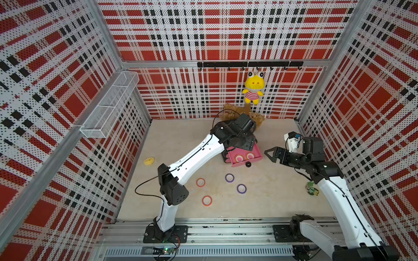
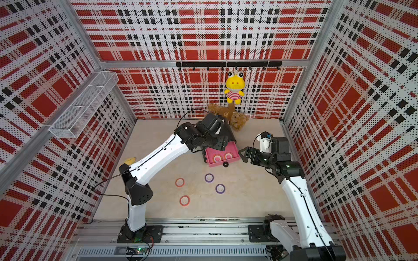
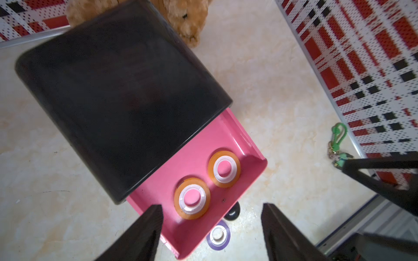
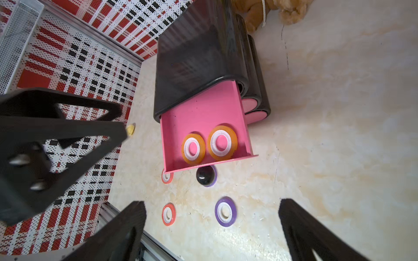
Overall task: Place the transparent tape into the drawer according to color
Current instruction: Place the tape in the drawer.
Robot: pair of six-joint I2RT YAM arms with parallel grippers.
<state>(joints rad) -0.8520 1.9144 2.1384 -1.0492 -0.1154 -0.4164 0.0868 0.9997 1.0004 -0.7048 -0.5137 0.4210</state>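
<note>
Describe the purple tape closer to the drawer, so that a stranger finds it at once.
Find the black cabinet with its pink drawer pulled open. Just in front of its knob lies a purple ring. The other purple ring lies farther off.

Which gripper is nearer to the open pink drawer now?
Left. The left gripper hangs directly above the open drawer; the right gripper stands beside it, apart.

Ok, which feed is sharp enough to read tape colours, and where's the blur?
Left wrist view: black cabinet smeared soft, the two orange tapes in the open drawer sharp. Right wrist view: left gripper blurred, the red tape and purple tape on the table crisp. Both top views: walls bowed by the wide lens, tape colours readable.
</note>
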